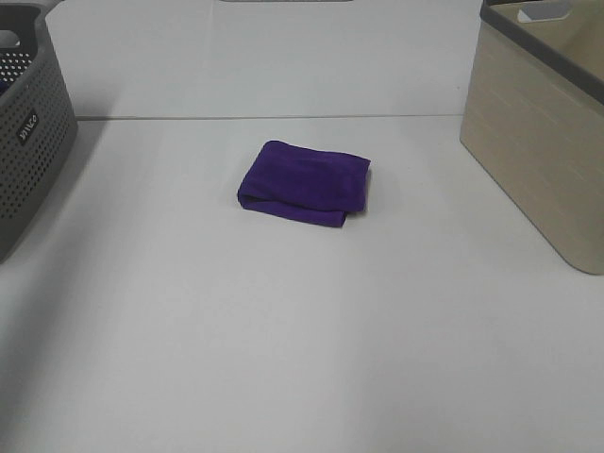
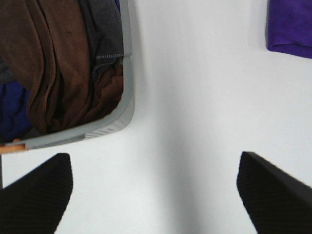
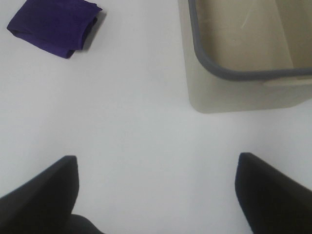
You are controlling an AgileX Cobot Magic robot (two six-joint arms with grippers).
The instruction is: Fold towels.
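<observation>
The deep purple towel (image 1: 306, 182) lies folded into a small thick rectangle in the middle of the white table (image 1: 283, 340). Part of it shows in the left wrist view (image 2: 290, 27) and most of it in the right wrist view (image 3: 54, 25). Neither arm shows in the exterior high view. My left gripper (image 2: 156, 195) is open and empty above the table, beside the grey basket. My right gripper (image 3: 156, 195) is open and empty above the table, beside the beige basket. Both are well apart from the towel.
A grey perforated basket (image 1: 28, 132) stands at the table's left edge; the left wrist view shows brown, grey and blue cloths (image 2: 58, 63) inside it. A beige basket (image 1: 543, 142) with a grey rim stands at the right and looks empty in the right wrist view (image 3: 243, 73).
</observation>
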